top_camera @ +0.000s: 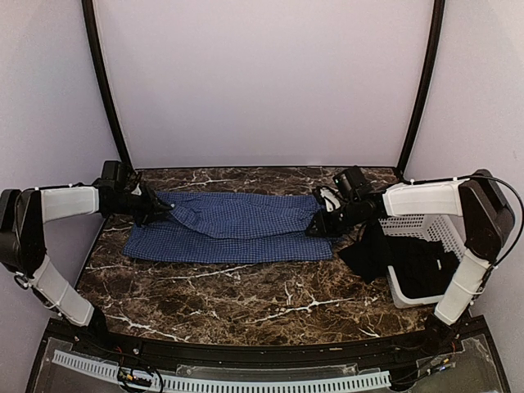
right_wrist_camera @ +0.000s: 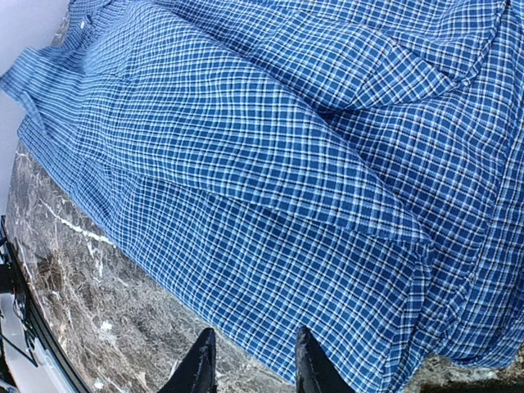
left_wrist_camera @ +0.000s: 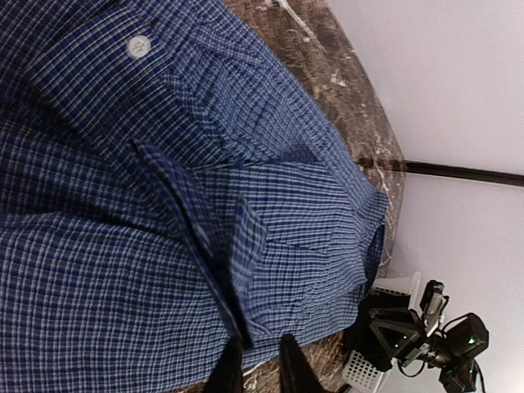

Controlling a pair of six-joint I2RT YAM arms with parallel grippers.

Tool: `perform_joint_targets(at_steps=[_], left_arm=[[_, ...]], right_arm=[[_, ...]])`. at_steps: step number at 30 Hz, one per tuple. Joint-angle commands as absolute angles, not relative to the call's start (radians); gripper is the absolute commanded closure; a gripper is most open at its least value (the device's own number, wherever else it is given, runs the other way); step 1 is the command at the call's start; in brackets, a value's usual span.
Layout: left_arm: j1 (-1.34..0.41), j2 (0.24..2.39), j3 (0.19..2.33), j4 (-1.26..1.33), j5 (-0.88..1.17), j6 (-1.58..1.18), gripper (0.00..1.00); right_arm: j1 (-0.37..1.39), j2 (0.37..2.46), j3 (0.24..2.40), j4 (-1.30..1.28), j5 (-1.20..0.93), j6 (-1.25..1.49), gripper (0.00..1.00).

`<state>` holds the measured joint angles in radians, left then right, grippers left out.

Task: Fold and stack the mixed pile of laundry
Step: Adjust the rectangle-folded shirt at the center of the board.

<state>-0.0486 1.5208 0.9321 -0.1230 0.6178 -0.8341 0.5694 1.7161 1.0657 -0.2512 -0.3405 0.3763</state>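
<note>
Checked shirt (top_camera: 229, 225) lies spread flat across the far half of the marble table (top_camera: 246, 315), stretched lengthwise between the two grippers. The left gripper (top_camera: 158, 210) is raised at the shirt's left end. In its wrist view the jaws stand only a narrow way apart, with marble showing in the slit. A raised ridge of folded cloth runs away from them, its near end touching one fingertip (left_wrist_camera: 232, 364). Nothing is seen clamped between them. Ahead of these jaws the cloth fills nearly the whole view, with a white button (left_wrist_camera: 137, 47) far ahead. Past the shirt's edge a strip of marble reaches the table's rim.

The right gripper (top_camera: 318, 228) is at the shirt's opposite end, its jaws moderately apart and holding nothing. The shirt's hem crosses just ahead of its tips, and bare marble lies to their left in the wrist view.

Behind the right jaws, toward that arm's base, the black garment (top_camera: 381, 254) hangs over the rim of a white basket (top_camera: 430, 225) and spills onto the table beside the shirt's end; whether the two cloths touch cannot be told. On the base side of both jaws, a broad band of marble runs from the shirt's near hem to the table's near edge.
</note>
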Motion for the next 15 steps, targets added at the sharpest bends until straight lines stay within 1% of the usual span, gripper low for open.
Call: perform_joint_targets(at_steps=[1,3,4,5,7,8,11,15], left_arm=[[-0.041,1.502,0.909,-0.217,0.504,-0.737,0.79],[-0.041,1.451,0.894,-0.222,0.440,-0.705,0.66],[-0.043,1.417,0.896,-0.228,0.417,-0.692,0.64],[-0.044,1.404,0.902,-0.246,0.374,-0.657,0.58],[-0.054,1.382,0.934,-0.278,0.316,-0.600,0.53],[-0.064,1.389,0.964,-0.290,0.282,-0.582,0.51],[-0.081,1.446,1.037,-0.327,0.267,-0.519,0.50],[-0.112,1.611,1.136,-0.377,0.254,-0.483,0.54]], right_arm=[[0.583,1.692,1.071,-0.274,-0.323,0.380,0.70],[0.592,1.689,1.085,-0.291,-0.304,0.379,0.70],[0.599,1.689,1.095,-0.303,-0.291,0.379,0.70],[0.609,1.690,1.110,-0.317,-0.276,0.379,0.70],[0.631,1.696,1.145,-0.344,-0.236,0.379,0.70],[0.646,1.701,1.164,-0.358,-0.220,0.380,0.70],[0.676,1.739,1.211,-0.381,-0.198,0.391,0.71],[0.699,1.828,1.266,-0.392,-0.198,0.408,0.71]])
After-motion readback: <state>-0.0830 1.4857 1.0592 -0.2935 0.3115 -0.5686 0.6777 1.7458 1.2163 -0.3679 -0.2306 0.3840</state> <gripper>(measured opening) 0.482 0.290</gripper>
